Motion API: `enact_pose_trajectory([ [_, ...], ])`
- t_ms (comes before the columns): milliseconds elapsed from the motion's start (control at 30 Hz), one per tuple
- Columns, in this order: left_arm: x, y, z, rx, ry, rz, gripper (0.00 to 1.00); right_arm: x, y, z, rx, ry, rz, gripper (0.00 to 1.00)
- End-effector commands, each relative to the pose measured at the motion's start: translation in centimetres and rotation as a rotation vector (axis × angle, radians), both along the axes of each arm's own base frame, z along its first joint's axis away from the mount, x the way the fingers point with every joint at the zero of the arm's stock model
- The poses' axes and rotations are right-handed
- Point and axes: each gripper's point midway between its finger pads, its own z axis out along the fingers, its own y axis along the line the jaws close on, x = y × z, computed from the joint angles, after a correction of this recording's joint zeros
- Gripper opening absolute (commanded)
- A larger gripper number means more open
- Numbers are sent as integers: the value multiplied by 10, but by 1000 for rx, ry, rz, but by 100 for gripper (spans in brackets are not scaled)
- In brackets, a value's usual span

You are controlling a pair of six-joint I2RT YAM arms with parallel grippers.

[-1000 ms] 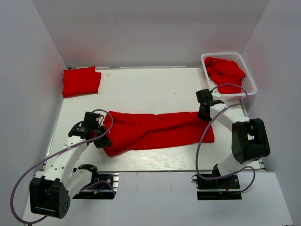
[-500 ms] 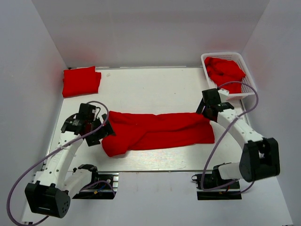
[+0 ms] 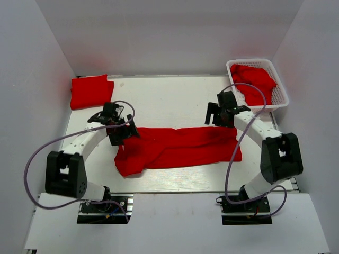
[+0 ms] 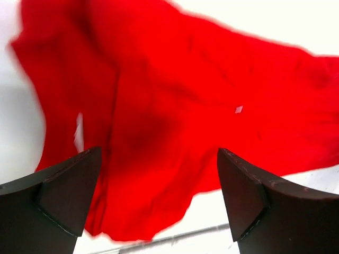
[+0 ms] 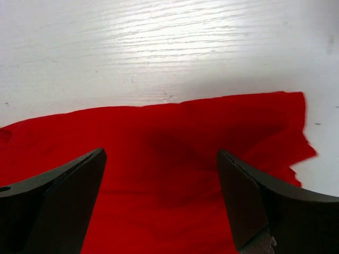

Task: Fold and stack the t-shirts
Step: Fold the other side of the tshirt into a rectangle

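White table (image 3: 169, 100), white walls (image 3: 159, 37), long red t-shirt (image 3: 180, 148)

No text can be read; the white mark (image 4: 239, 109) on the t-shirt (image 4: 159, 79) (a mere speck) is illegible.

This looks like a robotics lab test cell: plain white panels (image 3: 159, 37) wall in a white counter (image 3: 169, 100), with a left arm (image 3: 87, 140) and right arm (image 3: 254, 129) bolted along its near edge.
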Motion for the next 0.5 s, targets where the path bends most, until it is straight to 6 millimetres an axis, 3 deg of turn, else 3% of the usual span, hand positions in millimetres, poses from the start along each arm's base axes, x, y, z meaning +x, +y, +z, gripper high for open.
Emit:
enact_pose_trajectory([
  [0, 48, -19, 21, -54, -152, -60, 100, 8, 17, 2, 29, 9, 57, 90],
  [167, 62, -31, 3, -81, -145, -96, 100, -7, 10, -27, 0, 87, 35, 90],
  [233, 59, -35, -14, -86, -101, -110, 100, -12, 10, -35, 1, 115, 26, 90],
  [467, 35, -18, -70, 9, 75, -73, 100, -36, -11, -58, -66, 198, -28, 90],
])
